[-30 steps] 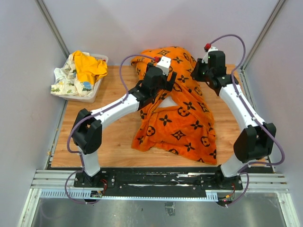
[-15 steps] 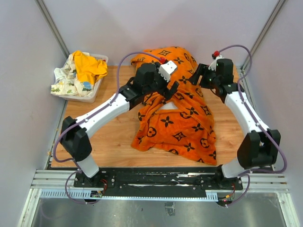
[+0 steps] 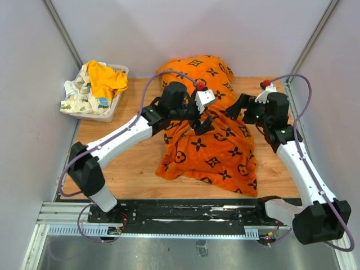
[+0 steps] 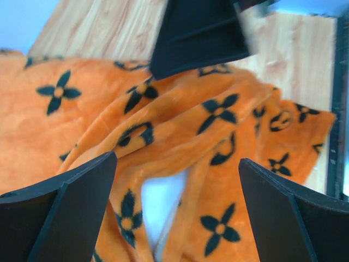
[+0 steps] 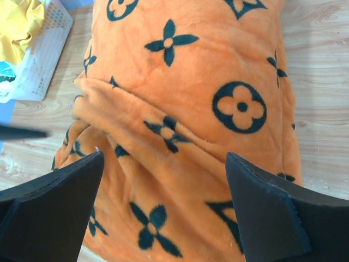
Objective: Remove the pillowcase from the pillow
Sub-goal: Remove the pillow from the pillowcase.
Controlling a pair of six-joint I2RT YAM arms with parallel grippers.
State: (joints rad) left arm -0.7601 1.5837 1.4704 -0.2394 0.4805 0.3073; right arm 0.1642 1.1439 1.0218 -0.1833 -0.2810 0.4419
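The orange pillowcase (image 3: 212,147) with black flower motifs lies crumpled across the middle of the wooden table. It still bulges over the pillow at the far end. The white pillow shows only as a sliver (image 4: 158,201) in a gap between orange folds in the left wrist view. My left gripper (image 3: 201,121) (image 4: 175,158) hovers open just above that gap, holding nothing. My right gripper (image 3: 239,108) (image 5: 163,154) is open too, at the pillowcase's right side, with only folded orange fabric (image 5: 180,125) beneath its spread fingers.
A white basket (image 3: 114,106) stands at the back left corner, holding a yellow cloth (image 3: 104,79) and a white printed cloth (image 3: 75,97). Bare wood (image 3: 126,163) lies left of the pillowcase. Grey walls close the table on three sides.
My right gripper has opened, let go of the pillowcase and moved toward the front of the table. The fabric lies as before. My left gripper has reached further right over the folds.
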